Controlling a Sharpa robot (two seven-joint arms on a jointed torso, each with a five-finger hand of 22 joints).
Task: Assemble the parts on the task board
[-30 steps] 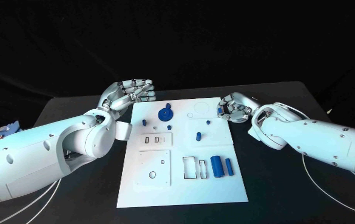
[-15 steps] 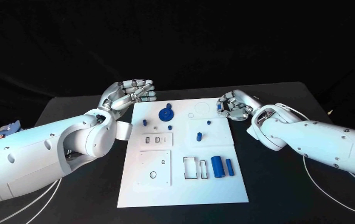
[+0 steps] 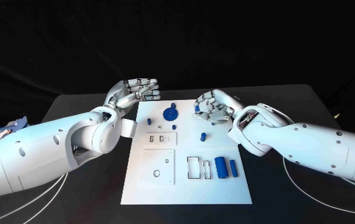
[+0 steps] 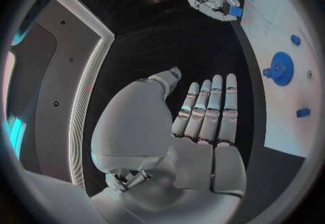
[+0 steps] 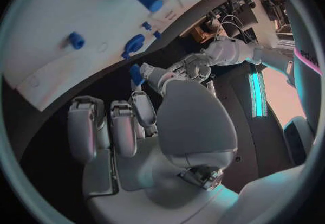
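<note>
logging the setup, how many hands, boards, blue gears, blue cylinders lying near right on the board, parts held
hands: 2, left hand, right hand
task board: 1
blue gear: 1
lying cylinders: 2, thick blue cylinder, slim blue cylinder
small blue part pinched by the right hand: 1
total: 7

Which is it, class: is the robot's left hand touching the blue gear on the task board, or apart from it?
Apart. In the left wrist view, the left hand has flat fingers with dark table between them and the blue gear on the task board.

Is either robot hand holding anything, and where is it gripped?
The right robot hand pinches a small blue part at its fingertips. The left robot hand holds nothing.
</note>
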